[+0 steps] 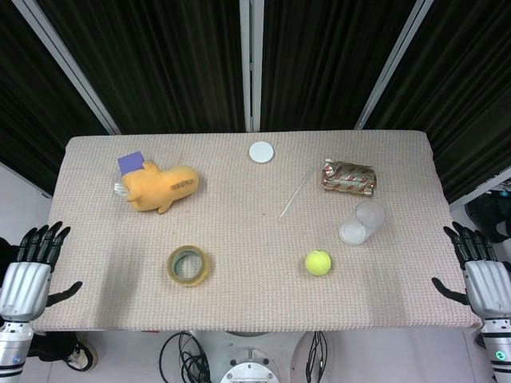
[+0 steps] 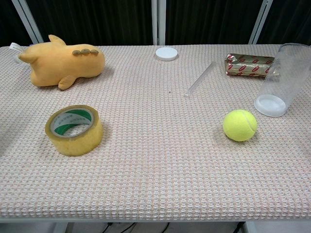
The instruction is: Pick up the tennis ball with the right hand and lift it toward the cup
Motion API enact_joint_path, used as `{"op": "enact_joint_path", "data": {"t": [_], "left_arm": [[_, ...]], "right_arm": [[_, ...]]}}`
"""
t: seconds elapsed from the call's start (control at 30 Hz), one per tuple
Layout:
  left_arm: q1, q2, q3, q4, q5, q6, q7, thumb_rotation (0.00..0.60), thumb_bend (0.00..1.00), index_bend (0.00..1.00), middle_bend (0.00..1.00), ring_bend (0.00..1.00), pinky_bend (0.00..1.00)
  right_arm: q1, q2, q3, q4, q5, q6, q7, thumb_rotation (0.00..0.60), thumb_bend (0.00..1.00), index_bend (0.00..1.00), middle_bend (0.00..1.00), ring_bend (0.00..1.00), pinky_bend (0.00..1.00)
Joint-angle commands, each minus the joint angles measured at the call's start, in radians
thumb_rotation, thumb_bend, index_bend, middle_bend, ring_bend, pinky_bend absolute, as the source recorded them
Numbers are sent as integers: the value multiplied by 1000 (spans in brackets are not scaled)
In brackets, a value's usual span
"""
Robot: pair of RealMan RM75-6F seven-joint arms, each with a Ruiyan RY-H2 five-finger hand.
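Note:
A yellow-green tennis ball [image 1: 318,262] [image 2: 239,124] lies on the woven table cover, front right of centre. Just behind it and to its right stands a clear plastic cup [image 1: 362,222] [image 2: 283,80], upright. My right hand [image 1: 477,267] hangs off the table's right edge, fingers spread and holding nothing, well to the right of the ball. My left hand [image 1: 33,267] sits at the left edge, fingers apart and empty. Neither hand shows in the chest view.
A roll of yellow tape [image 1: 188,265] [image 2: 74,129] lies front left. An orange plush toy [image 1: 160,187] [image 2: 60,63] rests at the back left. A white lid [image 1: 261,152], a clear straw [image 1: 295,191] and a foil snack pack [image 1: 349,177] lie behind the cup.

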Motion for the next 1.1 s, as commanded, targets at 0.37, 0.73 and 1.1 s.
{"op": "enact_joint_path", "data": {"t": [0.37,0.73,1.1], "left_arm": [[6,0,13,-2,13,-2,9,600,58,35,0,0,0],[2,-7,11,-5,10,-12,13,600,58,35,0,0,0],[10,-8,13,16,4,-5,-19,600,57,35,0,0,0]], "right_arm": [[0,-2,-12,-2,-36,10,8,600,137,0,0,0,0],[82,-25,-49,-81,-201,-58,-101,600,137,0,0,0,0],[192,-135,-43,-135,-204,-247,-327,600,138,0,0,0,0]]}}
